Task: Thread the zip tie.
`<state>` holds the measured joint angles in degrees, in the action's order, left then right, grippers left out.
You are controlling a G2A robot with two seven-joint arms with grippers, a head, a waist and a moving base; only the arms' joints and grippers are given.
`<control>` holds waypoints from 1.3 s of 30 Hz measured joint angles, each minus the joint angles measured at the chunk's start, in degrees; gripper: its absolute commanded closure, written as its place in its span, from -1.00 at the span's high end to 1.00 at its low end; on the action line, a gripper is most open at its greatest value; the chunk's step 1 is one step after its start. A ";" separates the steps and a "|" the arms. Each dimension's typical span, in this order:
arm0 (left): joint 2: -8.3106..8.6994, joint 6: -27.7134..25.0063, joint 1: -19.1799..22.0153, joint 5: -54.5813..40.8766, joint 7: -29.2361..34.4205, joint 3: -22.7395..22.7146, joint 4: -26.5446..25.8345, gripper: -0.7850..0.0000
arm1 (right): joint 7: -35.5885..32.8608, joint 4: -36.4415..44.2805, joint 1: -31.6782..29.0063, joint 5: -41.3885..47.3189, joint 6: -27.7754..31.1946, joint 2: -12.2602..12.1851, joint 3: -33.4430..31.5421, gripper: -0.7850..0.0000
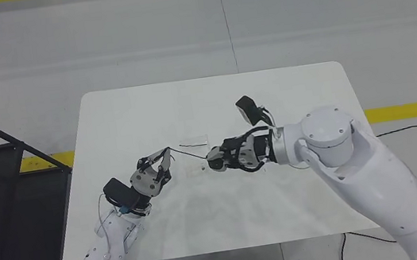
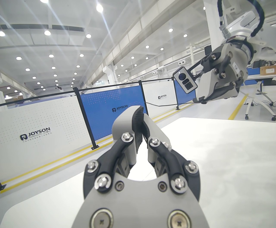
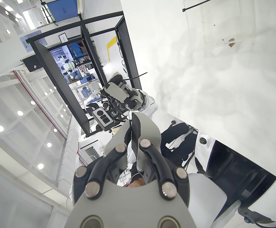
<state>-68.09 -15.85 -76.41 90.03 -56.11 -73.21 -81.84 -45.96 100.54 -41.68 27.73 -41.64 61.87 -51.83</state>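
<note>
The hall as I see it: a white table (image 1: pixel 244 213) on a pale grey floor (image 1: pixel 100 41).
Yellow floor lines (image 1: pixel 406 111) cross the top view's upper edge and right side; in my left wrist view, blue panels (image 2: pixel 107 101) and white perforated panels (image 2: pixel 43 121) stand at left under round ceiling lights (image 2: pixel 47 32).

White table (image 1: pixel 298 198), rounded corners, matte top. Surface looked scuffed: cloudy grey smudges across much of it, plainest toward near half. One black zip tie (image 3: pixel 195 5) lay flat on top, near middle, slightly toward far edge, straight, small square head at one end. Faint pale rectangle showed around it; could not tell whether clear sheet or mark. Few small brown specks (image 3: pixel 231 42) on top, near tie but apart from it, biggest one chip-like, others mere dots. Table stood on pale grey floor (image 1: pixel 101 49).
</note>
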 measured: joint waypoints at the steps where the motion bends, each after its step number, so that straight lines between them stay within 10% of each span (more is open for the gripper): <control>1: 0.00 0.00 0.00 0.00 0.00 0.00 0.00 -1.00 | 0.07 -0.04 0.05 0.00 -0.08 0.02 0.04 -1.00; 39: 0.00 0.00 0.00 0.00 0.00 0.00 0.00 -1.00 | 0.94 -0.83 0.16 0.25 0.14 0.47 0.96 -1.00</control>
<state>-68.09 -15.85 -76.41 90.03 -56.11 -73.21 -81.84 -45.02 99.71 -41.52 27.98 -41.50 62.34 -50.88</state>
